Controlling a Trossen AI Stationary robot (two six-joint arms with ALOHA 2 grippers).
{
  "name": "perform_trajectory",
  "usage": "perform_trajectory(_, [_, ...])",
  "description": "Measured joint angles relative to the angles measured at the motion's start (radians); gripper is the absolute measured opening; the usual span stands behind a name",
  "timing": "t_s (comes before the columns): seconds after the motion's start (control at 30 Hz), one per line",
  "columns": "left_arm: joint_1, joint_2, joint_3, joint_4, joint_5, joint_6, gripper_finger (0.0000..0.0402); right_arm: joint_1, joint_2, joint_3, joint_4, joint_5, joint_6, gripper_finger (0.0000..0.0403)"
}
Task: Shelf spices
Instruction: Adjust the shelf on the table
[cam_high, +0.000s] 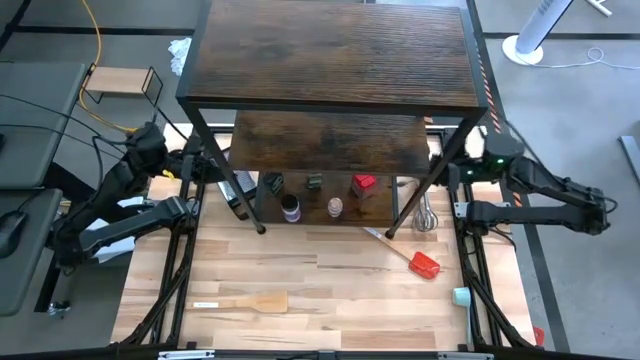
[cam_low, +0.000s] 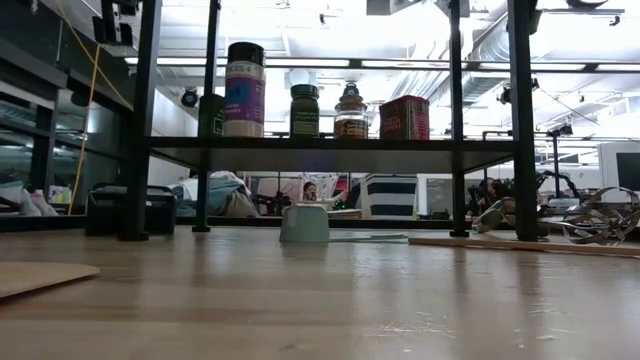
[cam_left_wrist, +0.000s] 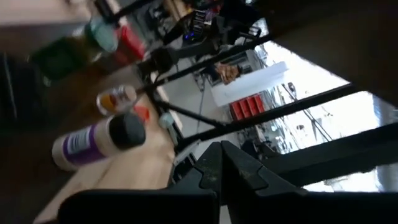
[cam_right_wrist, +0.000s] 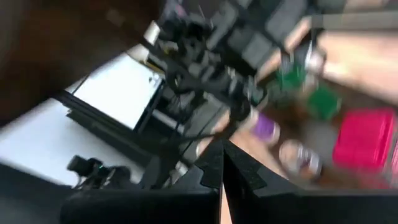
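The shelf (cam_high: 335, 60), dark brown boards in a black frame, stands at the table's far middle. All five spice jars stand on its lowest board. They are a dark jar (cam_high: 271, 184), a dark-lidded purple-and-white labelled jar (cam_high: 291, 208), a green-lidded jar (cam_high: 315, 182), a tiny pale jar (cam_high: 335, 207) and a red one (cam_high: 364, 185). The low view shows them in a row, from the dark jar to the red one (cam_low: 404, 117). My left gripper (cam_left_wrist: 221, 155) is shut beside the shelf's left legs. My right gripper (cam_right_wrist: 222, 155) is shut beside its right legs. Neither holds anything.
A red spatula (cam_high: 425, 263) and a wire whisk (cam_high: 426, 213) lie near the shelf's right front leg. A wooden spatula (cam_high: 250, 301) lies on the near left. A small pale cup (cam_high: 461, 296) sits at the right edge. A small pale-wood rack (cam_high: 122, 80) stands far left.
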Motion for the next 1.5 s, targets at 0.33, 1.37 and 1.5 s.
perform_trajectory(0.33, [0.007, -0.086, 0.214, -0.006, -0.017, 0.213, 0.0000, 0.000, -0.034, 0.254, -0.178, 0.187, -0.215, 0.0000])
perform_trajectory(1.37, [0.671, -0.351, 0.539, -0.649, 0.447, 0.064, 0.0000, 0.540, 0.269, 0.854, -0.897, 0.379, 0.135, 0.0000])
perform_trajectory(1.5, [0.775, -0.351, 0.675, -0.781, 0.463, 0.099, 0.0000, 0.601, 0.319, 0.797, -0.876, 0.179, 0.176, 0.0000])
